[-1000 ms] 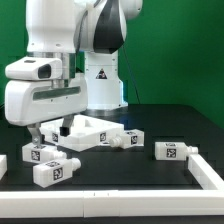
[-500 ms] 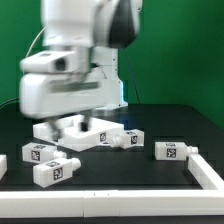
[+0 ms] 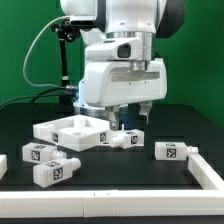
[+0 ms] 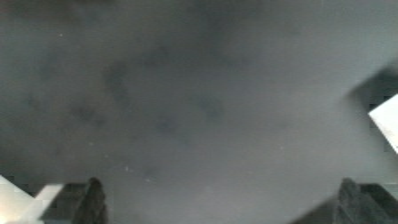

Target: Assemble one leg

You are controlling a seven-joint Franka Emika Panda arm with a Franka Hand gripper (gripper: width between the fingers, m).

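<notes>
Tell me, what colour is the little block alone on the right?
The leg is white with a black-and-white square tag, clearest in the exterior view.

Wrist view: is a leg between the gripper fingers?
No, the gap across the open gripper, between its two fingers, shows only the blurred dark table.

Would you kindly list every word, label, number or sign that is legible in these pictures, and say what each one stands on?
No words, numbers or brand names can be read in either view.
The leg at the exterior view's right and the others like it carry only black-and-white square patterns, which are not text.
The wrist view is blurred and shows no writing.
</notes>
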